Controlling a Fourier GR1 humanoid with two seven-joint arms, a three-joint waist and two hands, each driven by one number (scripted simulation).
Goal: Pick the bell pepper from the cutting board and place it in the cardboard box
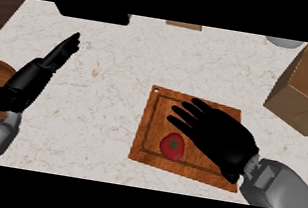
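Right hand (219, 136) splayed | wooden cutting board (155, 126) | round bell pepper (173, 146), seemingly untouched

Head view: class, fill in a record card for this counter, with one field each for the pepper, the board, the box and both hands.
bell pepper: red bell pepper, lying on the board's lower left part, not held
cutting board: wooden cutting board, mid-counter
cardboard box: cardboard box, open, upper right, apart from the board
right hand: right hand, open, fingers spread over the board, just up-right of the pepper
left hand: left hand, open, fingers straight, resting at the view's left
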